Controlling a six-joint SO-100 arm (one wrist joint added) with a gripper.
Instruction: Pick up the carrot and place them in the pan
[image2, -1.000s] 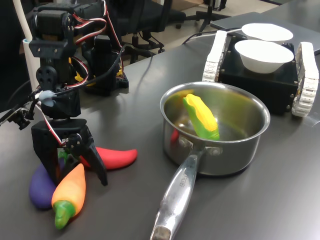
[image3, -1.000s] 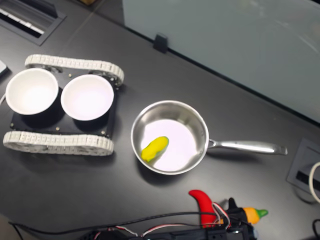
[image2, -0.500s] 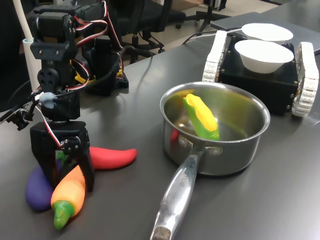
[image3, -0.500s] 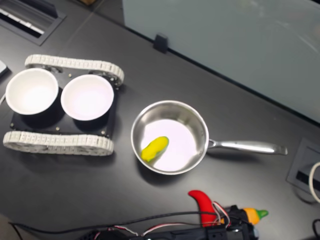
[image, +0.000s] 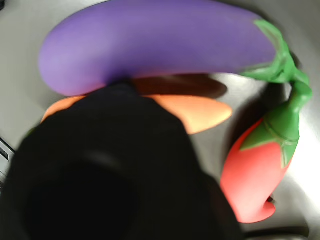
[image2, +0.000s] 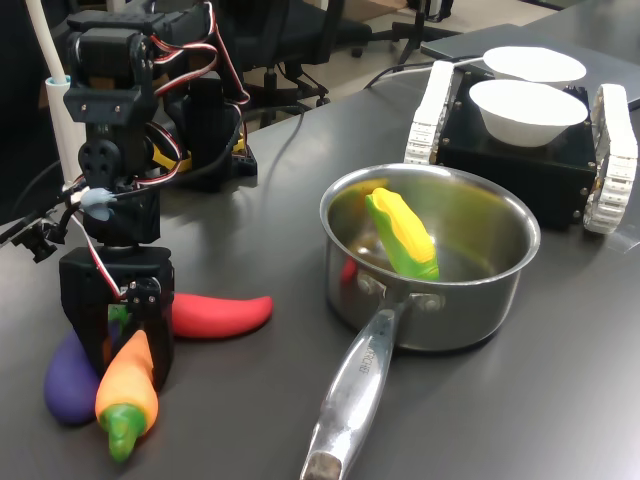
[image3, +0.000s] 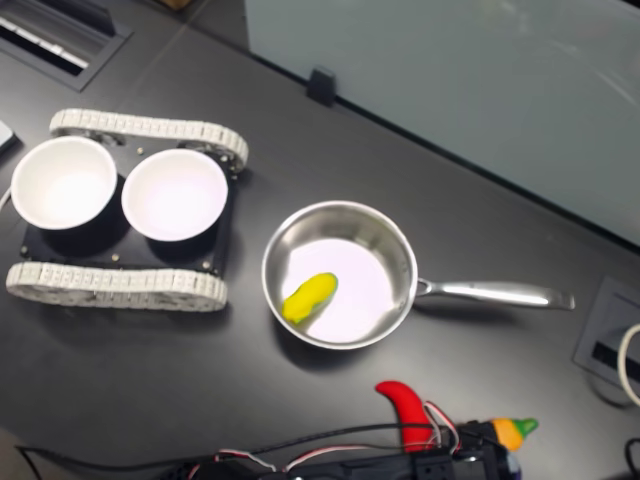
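Note:
The orange carrot (image2: 128, 385) with its green end lies at the first exterior view's lower left, its upper end between the black fingers of my gripper (image2: 135, 335), which is closing on it. In the wrist view one dark finger (image: 125, 160) covers most of the carrot (image: 200, 111), pressed against the purple eggplant (image: 150, 40). The steel pan (image2: 500, 290) stands to the first exterior view's right with a corn cob (image2: 405, 235) inside. In the second exterior view the carrot (image3: 512, 431) shows at the bottom edge, below the pan (image3: 395, 235).
A red chili (image2: 220, 313) lies near the carrot, and the eggplant (image2: 68, 375) touches it. The pan's long handle (image2: 355, 390) points toward the table's front. Two white bowls (image2: 525, 108) sit on a black tracked vehicle (image2: 520, 165) behind the pan.
The fingers went from wide open around the carrot to partly shut around it. The carrot has swung more upright between them, and the eggplant has shifted slightly.

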